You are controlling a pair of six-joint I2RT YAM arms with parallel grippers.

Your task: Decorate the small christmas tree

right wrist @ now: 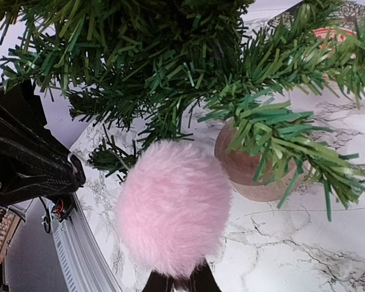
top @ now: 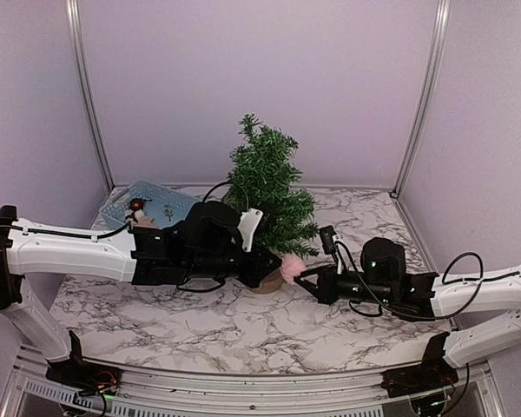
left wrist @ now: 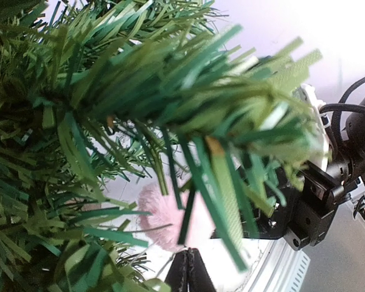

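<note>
The small christmas tree stands at the middle back on its tan stump base. My right gripper is shut on a fluffy pink pompom and holds it beside the stump, under the lowest branches. In the right wrist view the pompom sits on the fingertips, with the stump just behind it. My left gripper is low among the tree's branches. In the left wrist view its fingers are pressed together with nothing visible between them, needles fill the view, and the pompom lies beyond.
A blue basket with small ornaments, one of them red, stands at the back left behind my left arm. The right arm's black body shows close in the left wrist view. Purple walls with metal posts enclose the marbled table.
</note>
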